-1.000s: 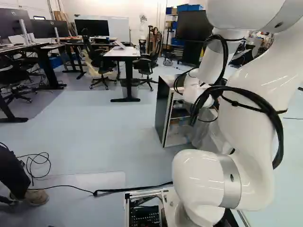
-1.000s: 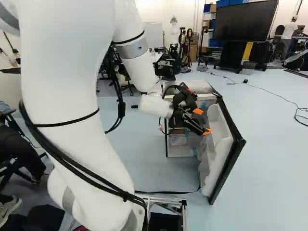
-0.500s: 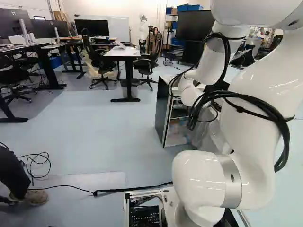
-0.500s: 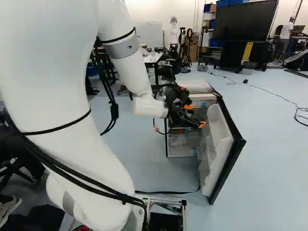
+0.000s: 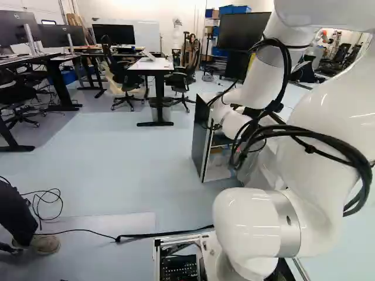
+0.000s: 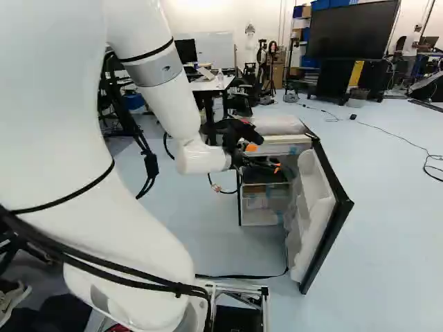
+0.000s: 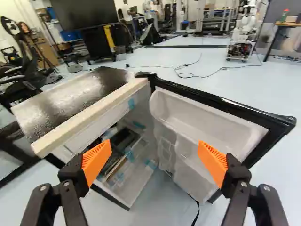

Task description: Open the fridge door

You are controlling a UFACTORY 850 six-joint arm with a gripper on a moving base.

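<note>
Fridge door (image 7: 214,125) standing open | hand (image 6: 264,158) fingers wide apart | blue tape (image 7: 138,125) inside

Place: robotics lab | another robot (image 7: 244,27) | desks (image 5: 150,65) | monitors (image 5: 115,34) | office chairs (image 5: 123,76) | large screen (image 6: 353,31) | floor cables (image 7: 216,71)

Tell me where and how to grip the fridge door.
Take the fridge door by its upright free edge, probably best from the side of the base: the door stands swung out, with that slim black rim towards the base. The open gripper could straddle it, one finger inside, one outside.
</note>
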